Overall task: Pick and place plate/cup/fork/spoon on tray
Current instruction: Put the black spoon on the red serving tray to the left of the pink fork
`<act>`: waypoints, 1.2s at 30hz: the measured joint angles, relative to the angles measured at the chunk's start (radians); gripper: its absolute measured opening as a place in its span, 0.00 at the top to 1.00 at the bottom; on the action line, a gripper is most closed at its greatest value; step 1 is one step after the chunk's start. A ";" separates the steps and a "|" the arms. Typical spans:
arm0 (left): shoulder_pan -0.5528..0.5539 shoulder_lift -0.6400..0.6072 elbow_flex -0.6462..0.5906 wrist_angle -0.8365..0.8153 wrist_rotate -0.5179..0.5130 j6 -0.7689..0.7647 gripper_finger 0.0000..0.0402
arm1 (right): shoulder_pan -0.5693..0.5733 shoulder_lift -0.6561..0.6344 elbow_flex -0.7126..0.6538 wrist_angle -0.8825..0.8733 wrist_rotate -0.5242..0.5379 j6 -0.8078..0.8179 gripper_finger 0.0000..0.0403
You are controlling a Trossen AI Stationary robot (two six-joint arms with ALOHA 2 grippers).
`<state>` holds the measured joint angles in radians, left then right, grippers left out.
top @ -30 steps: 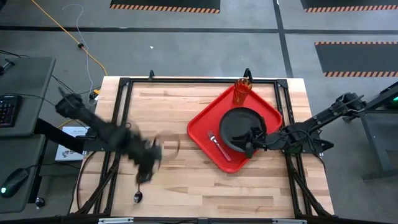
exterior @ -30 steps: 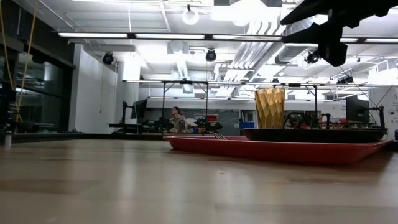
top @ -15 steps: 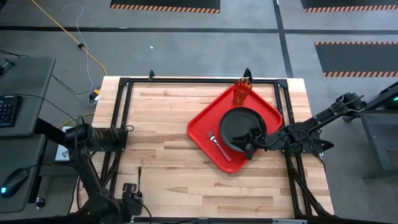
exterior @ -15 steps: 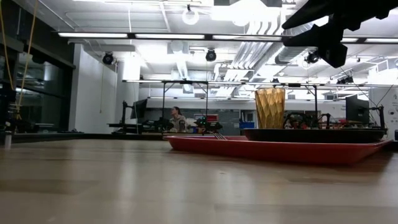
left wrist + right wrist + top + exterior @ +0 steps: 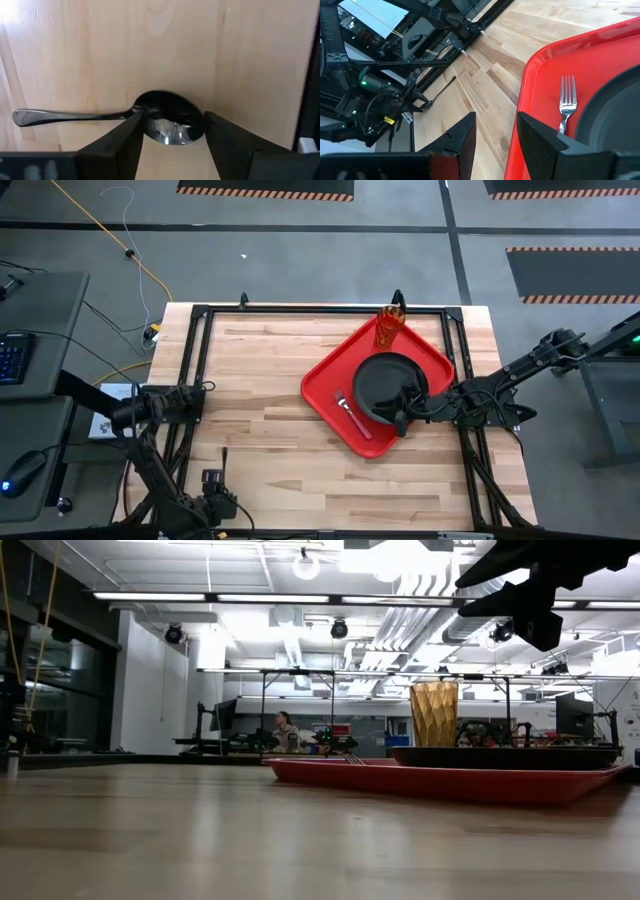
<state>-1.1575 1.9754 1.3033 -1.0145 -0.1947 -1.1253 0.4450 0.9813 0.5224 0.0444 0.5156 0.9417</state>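
Observation:
The dark spoon [image 5: 172, 122] lies flat on the wood near the table's near left corner, and its handle [image 5: 224, 465] points toward the far edge. My left gripper [image 5: 172, 117] is open and low over the spoon, one finger [image 5: 122, 142] on each side of the bowl. It also shows in the high view [image 5: 220, 498]. The red tray [image 5: 330, 380] lies at the right and carries the black plate [image 5: 385, 380], the amber cup [image 5: 389, 327] and the red-handled fork [image 5: 352, 413]. My right gripper [image 5: 495, 125] is open and empty above the tray's near side. My left gripper comes from above with its fingers on either side of the spoon's bowel end [image 5: 150, 107], one where the bowl meets the handle and the other at the bowl's tip. I cannot tell whether the fingers touch it. The spoon lies flat on the table.
A black metal frame [image 5: 300, 310] runs around the table's edges. Bare wood lies between the spoon and the tray [image 5: 545, 65]. In the low view the tray [image 5: 450, 780], plate [image 5: 505, 755] and cup [image 5: 434, 712] stand at the right.
My left gripper has swung from the table's left middle toward the near edge and come down over the spoon's bowl. The spoon has stayed where it was.

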 joint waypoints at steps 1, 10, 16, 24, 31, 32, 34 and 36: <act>0.000 0.006 0.000 -0.002 0.000 0.000 0.53 | 0.000 0.000 0.000 0.000 0.000 0.000 0.67; 0.006 0.022 0.002 -0.021 0.000 -0.047 0.83 | 0.000 0.000 0.000 -0.003 0.001 0.000 0.67; 0.043 -0.045 0.014 -0.162 -0.041 -0.090 0.95 | 0.000 0.000 0.000 -0.003 0.001 0.000 0.67; 0.197 -0.330 0.040 -0.319 -0.300 -0.018 0.99 | 0.000 0.000 0.000 0.027 0.026 -0.008 0.67; 0.452 -0.647 0.040 -0.160 -0.555 0.086 1.00 | 0.000 0.000 0.001 0.214 0.046 -0.069 0.67; 0.489 -0.686 0.040 -0.096 -0.556 0.146 1.00 | 0.000 0.000 0.001 0.250 0.048 -0.087 0.67; 0.558 -0.753 0.040 0.062 -0.513 0.312 1.00 | 0.000 0.000 0.001 0.325 0.049 -0.118 0.67; 0.625 -0.802 0.040 0.219 -0.433 0.440 1.00 | 0.000 0.000 0.001 0.394 0.048 -0.140 0.67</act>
<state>-0.5324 1.1734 1.3437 -0.7959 -0.6276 -0.6855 0.4450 0.9817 0.5236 0.4387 0.5637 0.8020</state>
